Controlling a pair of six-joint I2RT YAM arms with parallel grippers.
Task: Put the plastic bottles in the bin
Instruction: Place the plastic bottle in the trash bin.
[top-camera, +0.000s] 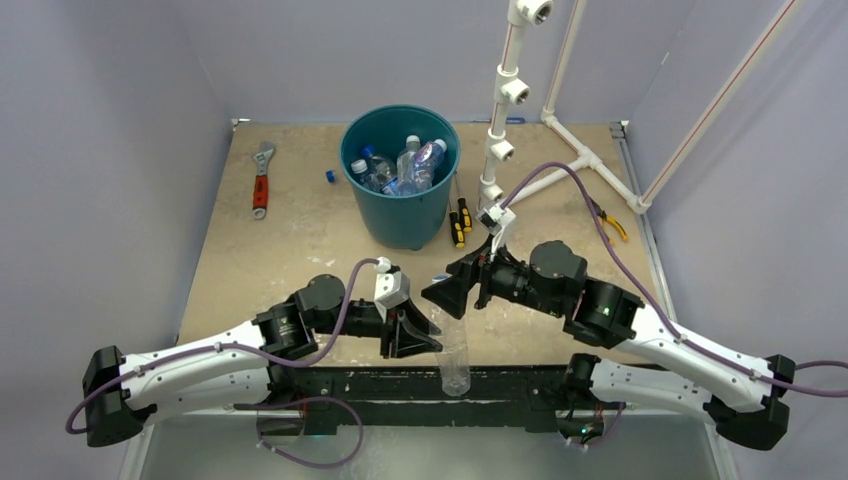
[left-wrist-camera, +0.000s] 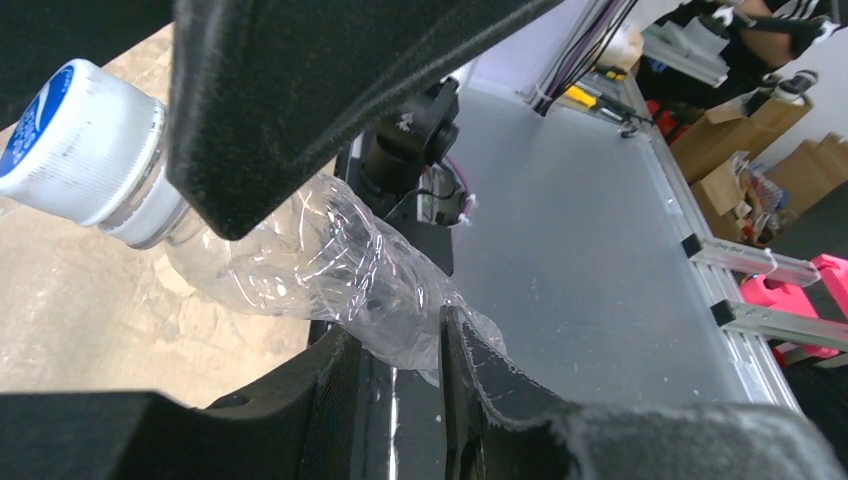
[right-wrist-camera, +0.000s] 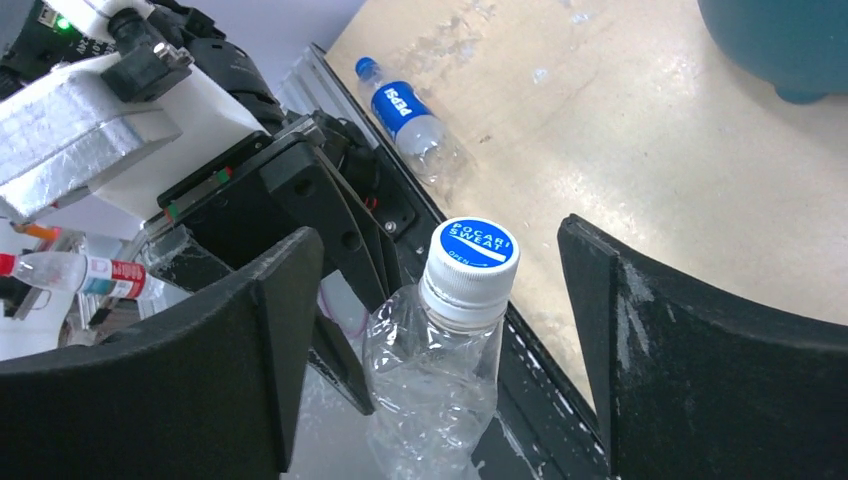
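Note:
My left gripper (top-camera: 428, 338) is shut on the crumpled middle of a clear plastic bottle (top-camera: 453, 355) at the table's near edge. In the left wrist view its jaws (left-wrist-camera: 395, 345) pinch that bottle (left-wrist-camera: 300, 260). The bottle's white cap has a blue top (right-wrist-camera: 465, 258). My right gripper (top-camera: 442, 295) is open, its fingers on either side of the cap without touching it (right-wrist-camera: 440, 235). The teal bin (top-camera: 400, 190) stands at the back centre with several bottles (top-camera: 415, 160) inside. Another bottle with a blue label (right-wrist-camera: 410, 118) lies on the table.
A red-handled wrench (top-camera: 261, 180) lies at the back left. A loose blue cap (top-camera: 329, 175) lies left of the bin. Yellow-and-black screwdrivers (top-camera: 460, 222) lie right of the bin. The white pipe frame (top-camera: 500, 120) rises at the back right, with pliers (top-camera: 612, 222) beside it.

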